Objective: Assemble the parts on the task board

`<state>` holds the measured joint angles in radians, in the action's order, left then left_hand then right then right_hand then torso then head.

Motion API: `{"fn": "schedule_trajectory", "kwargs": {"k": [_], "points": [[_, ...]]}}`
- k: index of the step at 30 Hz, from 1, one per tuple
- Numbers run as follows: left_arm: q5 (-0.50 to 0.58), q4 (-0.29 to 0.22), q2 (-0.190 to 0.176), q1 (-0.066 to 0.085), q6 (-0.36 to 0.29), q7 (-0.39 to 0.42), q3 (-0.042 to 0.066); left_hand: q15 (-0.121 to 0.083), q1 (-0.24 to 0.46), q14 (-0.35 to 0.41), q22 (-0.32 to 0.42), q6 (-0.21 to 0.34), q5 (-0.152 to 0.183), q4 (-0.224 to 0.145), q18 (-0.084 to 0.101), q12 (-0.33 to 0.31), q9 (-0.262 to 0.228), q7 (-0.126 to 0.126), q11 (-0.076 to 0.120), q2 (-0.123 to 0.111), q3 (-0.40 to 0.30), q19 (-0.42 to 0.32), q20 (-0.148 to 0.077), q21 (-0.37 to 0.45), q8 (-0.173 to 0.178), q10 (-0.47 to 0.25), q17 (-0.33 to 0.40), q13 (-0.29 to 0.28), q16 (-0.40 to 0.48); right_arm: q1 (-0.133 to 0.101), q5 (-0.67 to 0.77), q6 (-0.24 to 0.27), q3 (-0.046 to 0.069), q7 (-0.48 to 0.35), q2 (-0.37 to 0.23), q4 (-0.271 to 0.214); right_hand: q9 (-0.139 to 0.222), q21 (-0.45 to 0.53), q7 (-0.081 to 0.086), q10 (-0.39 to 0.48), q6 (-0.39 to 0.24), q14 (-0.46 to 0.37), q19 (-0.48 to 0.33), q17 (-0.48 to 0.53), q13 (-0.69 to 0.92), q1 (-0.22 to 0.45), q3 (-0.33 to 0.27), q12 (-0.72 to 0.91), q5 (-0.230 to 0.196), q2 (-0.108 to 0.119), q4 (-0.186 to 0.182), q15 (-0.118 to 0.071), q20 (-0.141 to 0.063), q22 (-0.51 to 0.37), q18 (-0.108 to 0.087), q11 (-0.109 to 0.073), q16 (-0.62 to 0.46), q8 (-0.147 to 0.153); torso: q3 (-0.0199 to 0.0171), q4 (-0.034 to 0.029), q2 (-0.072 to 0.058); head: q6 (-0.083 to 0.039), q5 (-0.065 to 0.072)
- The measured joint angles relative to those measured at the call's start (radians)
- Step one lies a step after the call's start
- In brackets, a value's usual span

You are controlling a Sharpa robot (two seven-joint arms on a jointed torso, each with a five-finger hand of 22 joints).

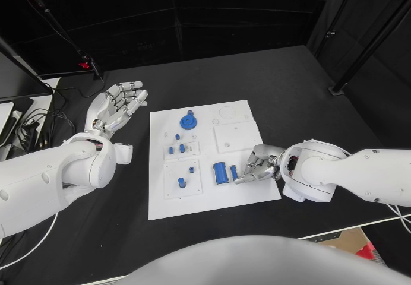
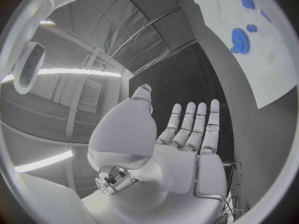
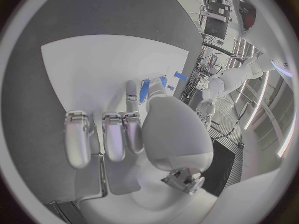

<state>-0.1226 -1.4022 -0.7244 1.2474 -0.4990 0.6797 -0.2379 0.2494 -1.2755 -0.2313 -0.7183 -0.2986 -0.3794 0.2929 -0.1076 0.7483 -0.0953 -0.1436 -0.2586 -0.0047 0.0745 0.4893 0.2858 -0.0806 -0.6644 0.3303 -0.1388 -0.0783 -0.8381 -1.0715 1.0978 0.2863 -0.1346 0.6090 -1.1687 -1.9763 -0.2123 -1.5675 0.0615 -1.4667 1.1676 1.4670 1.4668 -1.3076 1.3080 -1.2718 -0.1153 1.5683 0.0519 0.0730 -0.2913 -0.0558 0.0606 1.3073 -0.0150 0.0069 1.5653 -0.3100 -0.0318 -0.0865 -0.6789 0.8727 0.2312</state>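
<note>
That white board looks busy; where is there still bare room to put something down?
The white board has a bare strip along its near edge, and bare patches round the blue gear. It is crowded mid-board, where small blue pieces lie beside the right hand. The left hand lies off the board.

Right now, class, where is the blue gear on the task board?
In the head view, the blue gear sits near the task board's far edge, left of centre, closest to the left robot hand.
</note>
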Motion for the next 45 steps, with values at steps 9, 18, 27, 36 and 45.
{"fn": "schedule_trajectory", "kwargs": {"k": [9,18,27,36,45], "points": [[0.000,0.000,-0.001,0.000,0.001,0.000,0.000,0.000,0.000,0.000,0.000,0.000,0.000,0.000,0.000,0.000,0.000,0.000,0.000,0.000,0.000,0.000,0.000,0.000,0.000,0.000,0.001,0.001,-0.004,0.000,0.009,-0.012,0.000,0.008,0.010,0.009,-0.035,0.000,-0.009,0.000,-0.010,-0.004,0.000,0.000,0.000,-0.050,0.011,0.000,0.000,-0.050,0.011,-0.004,-0.007,0.000,0.000,-0.007,0.000,-0.038,0.0004,-0.0001,0.000,0.000,0.000],[0.000,-0.001,-0.002,0.000,0.002,0.000,0.000,0.000,0.000,0.000,0.000,0.000,0.000,0.000,0.000,0.000,0.000,0.000,0.000,0.000,0.000,0.000,0.000,0.000,0.000,0.000,0.001,0.001,-0.004,0.000,0.018,-0.018,0.000,0.015,0.026,0.020,-0.058,0.000,-0.011,0.000,-0.018,0.000,0.000,0.000,0.000,-0.085,0.014,0.000,0.000,-0.069,0.015,-0.007,-0.007,0.000,0.000,-0.007,0.000,-0.055,0.0002,-0.0012,0.001,0.000,0.003],[0.000,-0.001,-0.003,-0.001,0.002,0.000,0.000,0.000,0.000,0.000,0.000,0.000,0.000,0.000,0.000,0.000,0.000,0.000,0.000,0.000,0.000,0.000,0.000,0.000,0.000,0.000,0.001,0.001,-0.004,0.000,0.022,-0.026,0.001,0.019,0.033,0.024,-0.085,0.000,-0.016,0.000,-0.038,0.000,-0.003,0.000,0.000,-0.152,0.034,0.000,0.000,-0.062,0.048,-0.007,-0.010,0.000,0.000,-0.014,0.000,-0.081,0.0007,-0.0012,0.001,0.000,0.002],[0.000,-0.001,-0.004,-0.001,0.002,0.000,0.000,0.000,0.000,0.000,0.000,0.000,0.000,-0.001,0.000,0.000,0.001,0.000,0.000,0.000,0.001,0.000,0.000,0.000,0.000,0.000,0.001,0.001,-0.004,0.000,0.024,-0.024,0.000,0.011,0.026,0.021,-0.097,0.000,-0.013,0.000,-0.042,0.000,-0.004,0.000,0.000,-0.168,0.036,0.000,0.000,-0.049,0.051,-0.007,-0.010,0.000,0.000,-0.014,0.000,-0.088,0.0006,-0.0007,0.001,0.000,0.001],[0.000,0.000,-0.004,-0.004,0.003,0.000,0.000,0.000,0.000,0.000,0.000,0.000,0.000,-0.003,0.000,0.000,0.001,0.000,0.001,0.000,0.003,0.000,0.000,0.000,0.000,-0.001,0.003,0.002,-0.004,0.000,0.017,0.047,0.000,-0.062,-0.005,0.014,-0.117,0.000,-0.005,0.000,-0.056,0.000,-0.004,0.000,0.000,-0.125,0.079,0.000,0.000,0.044,-0.001,-0.007,-0.010,0.000,0.000,-0.014,0.000,-0.099,-0.0007,-0.0002,0.001,0.000,-0.005]]}}
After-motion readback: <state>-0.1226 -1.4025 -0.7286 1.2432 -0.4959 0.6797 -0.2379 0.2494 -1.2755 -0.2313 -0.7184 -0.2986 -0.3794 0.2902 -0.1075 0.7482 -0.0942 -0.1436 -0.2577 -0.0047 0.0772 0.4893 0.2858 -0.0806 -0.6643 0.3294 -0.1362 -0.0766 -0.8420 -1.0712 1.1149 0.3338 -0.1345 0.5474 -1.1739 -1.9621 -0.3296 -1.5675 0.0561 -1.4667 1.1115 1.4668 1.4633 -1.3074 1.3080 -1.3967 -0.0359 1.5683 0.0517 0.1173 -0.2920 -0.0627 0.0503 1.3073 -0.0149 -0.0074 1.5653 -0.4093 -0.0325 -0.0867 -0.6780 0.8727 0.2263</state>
